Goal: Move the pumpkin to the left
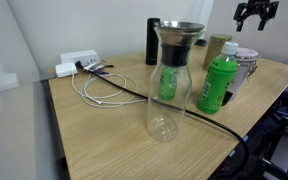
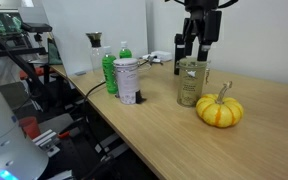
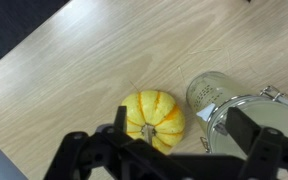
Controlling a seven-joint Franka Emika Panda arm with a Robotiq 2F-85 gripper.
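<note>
The pumpkin (image 2: 220, 108) is small and roundish, its rind cut into plump ribs, mostly yellow with deeper orange stripes along the ribs and a short, curled brownish stem on top; it sits on the pale wooden table (image 2: 269, 140), whose grain runs in long streaks, just beside a glass jar (image 2: 192, 80) — whether the two touch cannot be told. In the wrist view the pumpkin (image 3: 154, 118) lies near the middle of the picture with the jar (image 3: 219, 100) to one side of it; the jar is clear, cylindrical, with a wire-bail clasp at its rim. The gripper (image 2: 195, 52), black and angular, hangs in the air above the jar, clear of everything, its jaws spread wide and empty. By count: one pumpkin; one clasp jar; one tall glass carafe (image 1: 166, 85) with a narrow waist and a dark metal collar, see-through and smooth; one green plastic bottle (image 1: 219, 85) with a white cap in plain sight, though a green shape seen through the carafe may or may not be another; one black matte cylinder (image 1: 152, 40) standing upright behind the carafe; one white power strip (image 1: 79, 62) at the far corner, with thin cables — white and black — looping across the wood.
</note>
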